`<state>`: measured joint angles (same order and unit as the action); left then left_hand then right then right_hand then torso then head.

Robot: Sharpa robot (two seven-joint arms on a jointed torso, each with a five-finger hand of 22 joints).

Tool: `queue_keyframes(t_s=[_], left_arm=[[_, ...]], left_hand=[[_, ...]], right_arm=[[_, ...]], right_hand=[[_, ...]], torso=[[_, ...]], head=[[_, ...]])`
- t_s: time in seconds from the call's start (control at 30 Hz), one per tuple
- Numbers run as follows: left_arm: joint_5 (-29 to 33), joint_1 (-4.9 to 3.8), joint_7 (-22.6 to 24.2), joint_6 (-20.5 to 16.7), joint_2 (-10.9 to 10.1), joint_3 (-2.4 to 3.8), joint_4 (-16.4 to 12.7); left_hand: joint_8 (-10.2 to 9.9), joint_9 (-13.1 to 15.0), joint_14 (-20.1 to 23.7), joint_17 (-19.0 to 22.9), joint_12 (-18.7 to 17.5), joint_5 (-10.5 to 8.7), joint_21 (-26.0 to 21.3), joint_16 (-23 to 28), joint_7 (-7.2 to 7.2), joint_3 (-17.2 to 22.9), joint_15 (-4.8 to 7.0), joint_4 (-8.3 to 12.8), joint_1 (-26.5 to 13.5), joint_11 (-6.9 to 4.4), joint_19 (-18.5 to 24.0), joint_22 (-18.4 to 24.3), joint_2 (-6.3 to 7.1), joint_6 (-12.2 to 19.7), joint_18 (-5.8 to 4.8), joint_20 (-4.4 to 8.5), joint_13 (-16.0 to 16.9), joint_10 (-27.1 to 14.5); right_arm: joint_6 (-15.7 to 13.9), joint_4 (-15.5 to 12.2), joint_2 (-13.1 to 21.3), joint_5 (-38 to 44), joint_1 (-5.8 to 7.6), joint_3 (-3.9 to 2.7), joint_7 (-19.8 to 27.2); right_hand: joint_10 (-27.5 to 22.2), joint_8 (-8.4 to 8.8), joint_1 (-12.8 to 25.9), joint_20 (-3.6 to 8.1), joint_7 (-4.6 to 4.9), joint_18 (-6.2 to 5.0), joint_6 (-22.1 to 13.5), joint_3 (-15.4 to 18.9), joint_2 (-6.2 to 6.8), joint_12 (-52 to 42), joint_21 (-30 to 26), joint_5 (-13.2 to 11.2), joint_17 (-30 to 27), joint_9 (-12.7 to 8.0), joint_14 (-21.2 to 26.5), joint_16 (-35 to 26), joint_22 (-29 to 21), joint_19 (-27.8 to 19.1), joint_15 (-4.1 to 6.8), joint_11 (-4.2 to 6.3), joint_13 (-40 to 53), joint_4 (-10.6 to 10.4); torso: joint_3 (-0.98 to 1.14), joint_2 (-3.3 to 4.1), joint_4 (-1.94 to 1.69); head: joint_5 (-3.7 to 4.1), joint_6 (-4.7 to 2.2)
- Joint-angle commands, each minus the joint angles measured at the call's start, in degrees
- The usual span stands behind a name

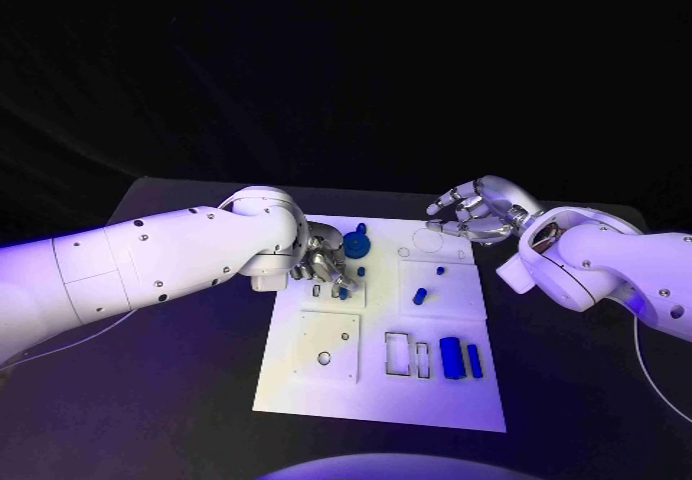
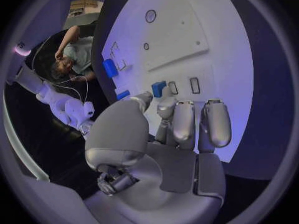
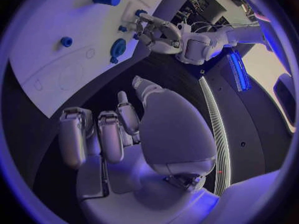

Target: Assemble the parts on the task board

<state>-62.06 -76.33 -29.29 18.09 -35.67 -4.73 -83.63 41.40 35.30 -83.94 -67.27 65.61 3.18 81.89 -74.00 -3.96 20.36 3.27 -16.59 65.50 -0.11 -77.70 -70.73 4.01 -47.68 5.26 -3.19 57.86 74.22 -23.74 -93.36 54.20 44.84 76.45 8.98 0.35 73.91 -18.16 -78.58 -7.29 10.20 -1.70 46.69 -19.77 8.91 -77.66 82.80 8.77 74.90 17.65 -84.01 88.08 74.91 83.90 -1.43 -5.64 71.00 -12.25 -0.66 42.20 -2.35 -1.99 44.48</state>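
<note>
The white task board (image 1: 378, 395) lies mid-table. My left hand (image 1: 325, 262) hangs over its far left part, fingers curled down, and its thumb and a finger are parted above a small blue part (image 2: 159, 88) beside two small slots (image 2: 194, 84). My right hand (image 1: 469, 215) hovers at the board's far right corner, fingers loosely bent and apart, holding nothing. A round blue disc (image 1: 356, 243) sits beside the left hand. Small blue pegs (image 1: 420, 296) stand mid-board. Two blue bars (image 1: 451, 357) lie at the near right. The right wrist view shows my left hand (image 3: 159, 32) and the disc (image 3: 117, 47).
Two empty rectangular frames (image 1: 397, 355) lie left of the bars, and a raised square plate with a round hole (image 1: 325, 357) sits at the board's near left. A faint circle outline (image 1: 428, 240) marks the far right area. Black table (image 1: 188, 400) surrounds the board.
</note>
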Motion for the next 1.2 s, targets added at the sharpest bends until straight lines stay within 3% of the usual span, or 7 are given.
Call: queue_keyframes(t_s=[0.03,0.2,0.5,0.7,0.83,1.0,1.2], left_arm=[[0.39,-0.04,-0.03,0.97,0.25,0.01,0.12],[0.61,-0.04,-0.04,0.94,0.46,-0.01,0.32],[1.59,-0.03,0.06,1.7,0.51,-0.03,0.42],[2.48,-0.03,0.16,2.18,0.32,-0.04,0.35],[3.53,-0.03,0.2,2.07,0.2,-0.04,0.31],[5.76,-0.03,0.31,1.21,-0.05,-0.02,0.3],[9.19,-0.03,0.6,-1.23,-0.83,0.16,-0.13]], left_hand=[[0.31,0.23,-0.25,-0.1,0.23,-0.24,0.29,0.24,0.02,1.01,0.38,0.07,1.05,-0.14,0.21,-0.09,0.17,0.47,-1.16,0.34,-0.06,-0.21],[0.33,0.78,-0.26,-0.15,0.31,-0.24,0.27,0.32,0.09,4.26,0.45,0.11,2.41,-0.22,0.27,-0.1,0.74,0.67,-1.15,0.4,-0.13,-0.3],[0.49,2.11,-0.31,-0.36,0.29,-0.23,0.2,0.45,0.23,13.84,0.59,0.8,4.15,-0.38,0.39,-0.12,4.02,0.86,-1.13,0.53,-0.49,-0.48],[0.68,3.15,-0.36,-0.51,0.22,0.38,0.14,0.56,0.34,21.46,0.7,3.68,3.71,-0.52,0.42,-0.18,6.44,0.94,-1.11,0.6,-0.8,-0.51],[1.19,4.15,-0.38,-0.61,0.17,5.4,0.13,0.62,0.4,25.69,0.78,6.85,2.9,-0.6,0.45,-0.22,7.65,1.2,-1.11,0.68,-0.98,-0.38],[2.5,6.07,-0.41,-0.73,-0.06,11.25,0.3,0.7,0.12,29.83,0.73,11.5,1.81,-0.46,0.32,-0.53,7.71,1.82,-1.14,0.78,-1.22,-0.06],[3.32,7.4,-0.43,-0.83,0.15,14.4,0.59,0.74,-0.02,31.97,0.74,13.94,0.95,-0.45,0.12,-0.97,7.52,1.58,-1.19,0.84,-0.96,0.38]], right_arm=[[1.04,-0.1,0.01,0.65,-0.06,0.0,-0.16],[1.13,-0.13,0.02,0.66,-0.06,0.01,-0.19],[1.25,-0.13,0.02,0.66,-0.07,0.01,-0.21],[1.16,-0.15,0.04,0.66,-0.1,0.01,-0.17],[1.11,-0.14,0.03,0.65,-0.12,0.01,-0.1],[0.99,-0.14,0.06,0.62,-0.15,0.01,-0.04],[0.79,-0.14,0.14,0.6,-0.16,0.01,0.0]], right_hand=[[-0.07,-0.18,0.2,0.11,-0.07,-0.39,0.43,-0.05,0.17,0.27,-0.32,0.36,9.37,0.06,-4.52,-0.35,10.33,1.13,0.34,0.33,-0.04,-0.15],[-0.05,-0.18,0.17,0.12,-0.07,-0.39,0.43,-0.09,0.14,0.26,-0.31,0.45,9.36,0.06,-4.51,-0.36,10.34,1.14,0.35,0.34,-0.01,-0.15],[-0.06,-0.18,0.17,0.13,-0.07,-0.42,0.42,-0.11,0.12,0.27,-0.43,0.52,9.35,0.06,-4.51,-0.36,10.27,1.07,0.35,0.34,-0.03,-0.16],[-0.06,-0.18,0.17,0.13,-0.07,-0.42,0.42,-0.11,0.12,0.27,-0.43,0.52,9.35,0.06,-4.51,-0.36,10.27,1.07,0.35,0.34,-0.03,-0.16],[-0.04,-0.17,0.18,0.14,-0.07,-0.44,0.4,-0.13,0.09,0.26,-0.49,0.63,9.28,0.05,-4.49,-0.39,10.24,1.04,0.36,0.34,-0.01,-0.19],[-0.04,-0.17,0.18,0.14,-0.07,-0.44,0.4,-0.13,0.09,0.26,-0.49,0.63,9.28,0.05,-4.49,-0.39,10.24,1.04,0.36,0.34,-0.01,-0.19],[-0.04,-0.17,0.18,0.14,-0.07,-0.44,0.4,-0.13,0.09,0.26,-0.49,0.63,9.28,0.05,-4.49,-0.39,10.24,1.04,0.36,0.34,-0.01,-0.19]], torso=[[-0.01,0.05,0.02],[-0.03,0.02,-0.03],[-0.02,-0.01,-0.1],[-0.02,-0.03,-0.11],[-0.03,-0.01,-0.12],[-0.04,0.02,-0.11],[-0.02,0.02,-0.13]], head=[[0.07,0.03],[0.19,0.16],[0.26,0.26],[0.24,0.3],[0.29,0.19],[0.22,0.13],[0.21,0.1]])
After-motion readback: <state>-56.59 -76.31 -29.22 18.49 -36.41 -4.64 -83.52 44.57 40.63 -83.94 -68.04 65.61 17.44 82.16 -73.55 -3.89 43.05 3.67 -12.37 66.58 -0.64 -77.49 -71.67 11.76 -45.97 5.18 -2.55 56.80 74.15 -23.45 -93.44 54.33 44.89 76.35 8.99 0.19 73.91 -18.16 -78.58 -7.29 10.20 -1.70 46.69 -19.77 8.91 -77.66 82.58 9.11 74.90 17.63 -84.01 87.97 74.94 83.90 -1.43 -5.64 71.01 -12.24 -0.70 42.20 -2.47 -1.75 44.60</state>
